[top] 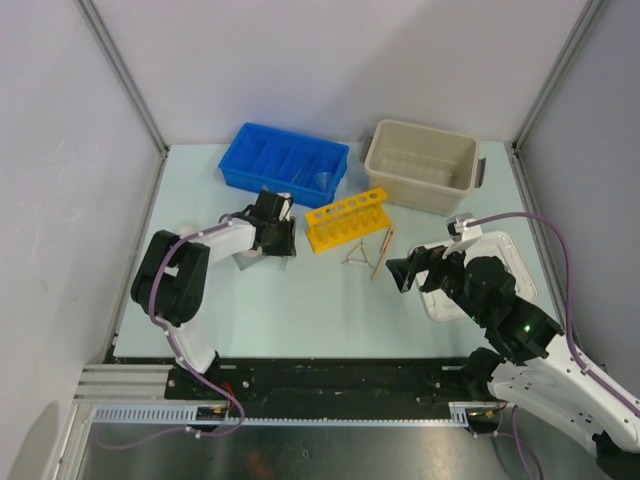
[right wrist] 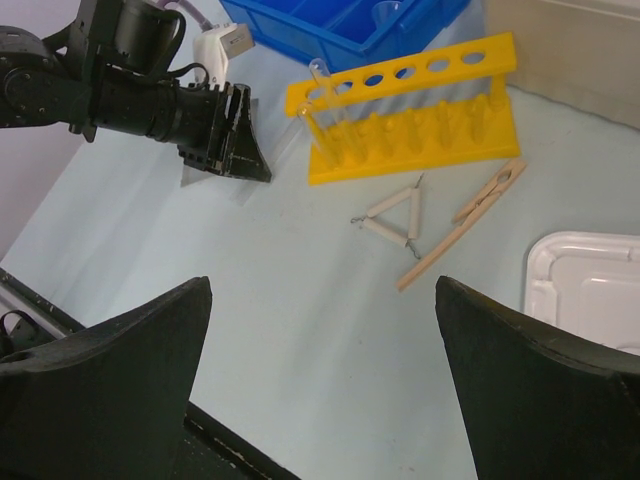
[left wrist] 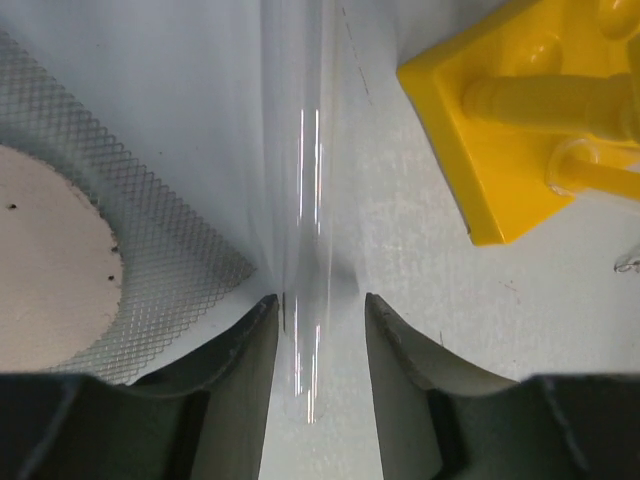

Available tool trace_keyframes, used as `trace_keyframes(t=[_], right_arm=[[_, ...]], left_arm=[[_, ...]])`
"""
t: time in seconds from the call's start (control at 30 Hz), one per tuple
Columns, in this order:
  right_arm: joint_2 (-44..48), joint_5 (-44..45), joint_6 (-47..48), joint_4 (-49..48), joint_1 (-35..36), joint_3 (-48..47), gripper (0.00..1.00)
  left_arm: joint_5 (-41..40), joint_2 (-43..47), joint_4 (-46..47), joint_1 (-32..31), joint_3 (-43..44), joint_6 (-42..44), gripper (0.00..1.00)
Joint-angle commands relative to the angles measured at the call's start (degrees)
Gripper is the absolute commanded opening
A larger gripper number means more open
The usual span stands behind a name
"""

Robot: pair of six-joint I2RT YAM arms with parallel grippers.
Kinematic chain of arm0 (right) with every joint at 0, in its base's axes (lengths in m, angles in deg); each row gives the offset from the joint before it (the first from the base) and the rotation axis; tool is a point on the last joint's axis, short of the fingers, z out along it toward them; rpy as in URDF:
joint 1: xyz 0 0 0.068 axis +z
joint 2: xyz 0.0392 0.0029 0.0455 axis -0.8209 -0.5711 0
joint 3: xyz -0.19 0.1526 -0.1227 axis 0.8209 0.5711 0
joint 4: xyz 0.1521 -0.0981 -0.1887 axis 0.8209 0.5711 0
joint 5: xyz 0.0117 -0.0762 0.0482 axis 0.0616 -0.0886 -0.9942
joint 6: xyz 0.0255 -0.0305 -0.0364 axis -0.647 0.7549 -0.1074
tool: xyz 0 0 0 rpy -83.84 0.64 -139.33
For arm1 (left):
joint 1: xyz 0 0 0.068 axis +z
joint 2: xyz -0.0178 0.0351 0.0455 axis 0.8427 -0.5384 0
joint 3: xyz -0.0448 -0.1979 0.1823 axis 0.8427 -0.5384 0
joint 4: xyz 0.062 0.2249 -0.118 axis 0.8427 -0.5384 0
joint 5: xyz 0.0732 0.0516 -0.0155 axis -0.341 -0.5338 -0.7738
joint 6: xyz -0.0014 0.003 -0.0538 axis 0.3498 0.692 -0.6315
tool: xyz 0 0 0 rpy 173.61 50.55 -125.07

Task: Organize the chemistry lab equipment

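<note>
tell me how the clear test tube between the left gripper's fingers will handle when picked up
The clear test tube looks smooth and glossy, so it may slip between the left gripper's fingers. Round and lying flat on the table, it will probably roll if nudged sideways. It looks thin-walled, so likely light and fragile under a hard squeeze.

Top view: bright, even, diffuse light from above; faint soft shadows on table (top: 300, 310). Left wrist view: vertical white glare streaks on clear tube (left wrist: 308, 180); left gripper (left wrist: 320, 300) dark, soft-focus; gauze mesh (left wrist: 150, 220) sharp. Right wrist view: right gripper (right wrist: 322, 285) black, blurred in foreground; yellow rack (right wrist: 420, 158) crisp, soft shadow beneath.
</note>
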Motion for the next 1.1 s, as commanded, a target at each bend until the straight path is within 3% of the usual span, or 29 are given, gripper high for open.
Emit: trace_keyframes(t=[0.0, 0.63, 1.07], right_arm=[[0.55, -0.11, -0.73, -0.15, -0.17, -0.09, 0.99], [-1.99, -1.09, -4.21, -0.97, -0.17, -0.04, 0.99], [-6.45, -6.34, -9.71, -4.25, -0.08, 1.93, 0.99]], left_arm=[[-1.76, -0.74, -0.59, -1.37, -1.30, -1.09, 0.44], [0.07, 5.65, -2.65, -4.33, -9.51, -3.84, 0.27], [6.79, 17.91, -3.01, -8.15, -18.18, -8.74, 0.22]])
